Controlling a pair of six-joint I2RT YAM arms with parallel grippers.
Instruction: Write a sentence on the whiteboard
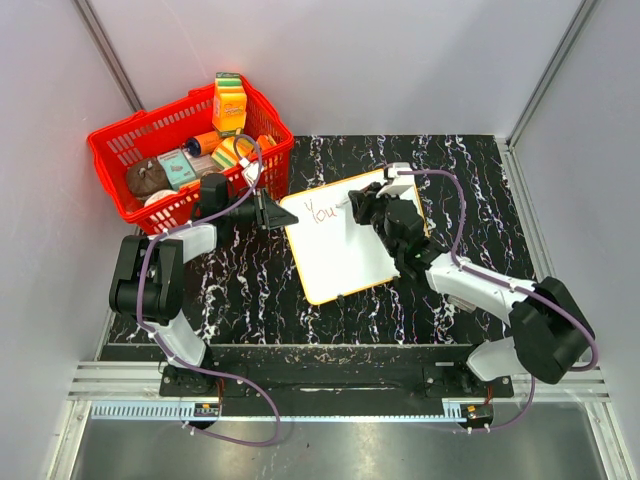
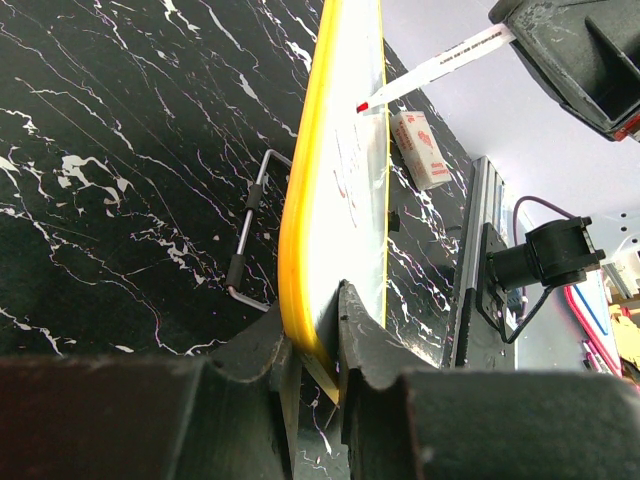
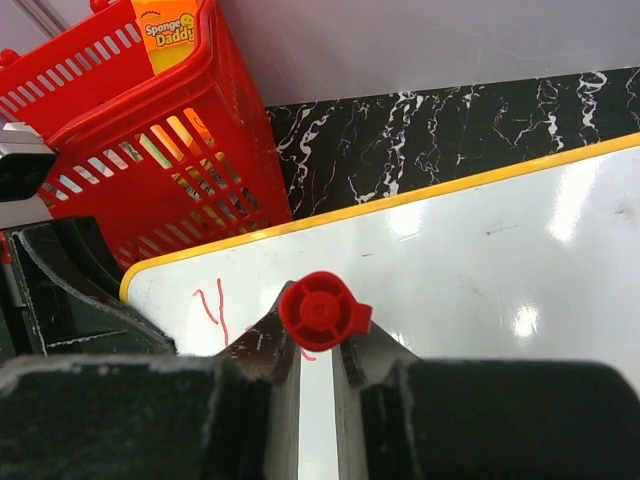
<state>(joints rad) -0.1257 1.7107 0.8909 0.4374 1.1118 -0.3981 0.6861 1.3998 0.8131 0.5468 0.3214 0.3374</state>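
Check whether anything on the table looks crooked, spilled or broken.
Only the whiteboard: it is propped up askew, one edge clamped in the left pincer while the right pincer holds a red marker. Nothing looks spilled or broken.

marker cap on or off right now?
Off. In the left wrist view the marker shows a bare red tip at the whiteboard. The right gripper is shut on the marker.

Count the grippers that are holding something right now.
2. The left gripper clamps the whiteboard by its yellow rim. The right gripper holds the red-capped marker, with its tip at the board.
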